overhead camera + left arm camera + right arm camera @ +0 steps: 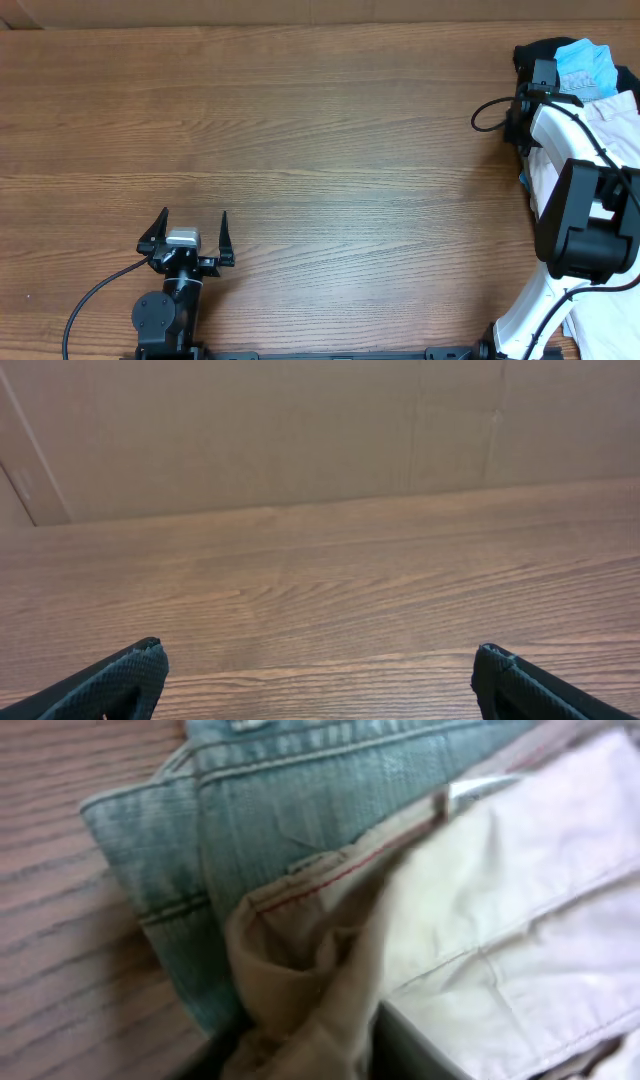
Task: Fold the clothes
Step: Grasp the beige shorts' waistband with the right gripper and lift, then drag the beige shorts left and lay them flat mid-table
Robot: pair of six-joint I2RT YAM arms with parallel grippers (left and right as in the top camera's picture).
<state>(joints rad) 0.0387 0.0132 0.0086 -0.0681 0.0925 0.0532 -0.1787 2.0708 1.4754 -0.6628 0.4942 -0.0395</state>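
The clothes lie heaped at the far right edge of the brown wood-grain table (320,150), and the frame cuts the pile off. A crumpled black garment (530,52) sits at the back with a sky-blue garment (588,65) bunched against it. The pale beige cotton shorts (612,120) spread toward the near side.

The white-and-black right arm (560,190) reaches over the heap and covers much of it from above. The right gripper (305,1052) shows at the left edge of the heap in the overhead view. In the right wrist view the light-blue denim shorts (300,810) lie under the beige shorts, with the folded denim edge resting on the wood. A gathered fold of beige cloth is pinched in the right gripper. Its fingers show only as blurred dark slivers at the bottom edge, closed in on the fold. How much cloth is caught cannot be made out.

The left gripper (193,225) rests well apart from the clothes, near the front left of the table. Its black fingers (115,682) are spread wide over bare wood and hold nothing.
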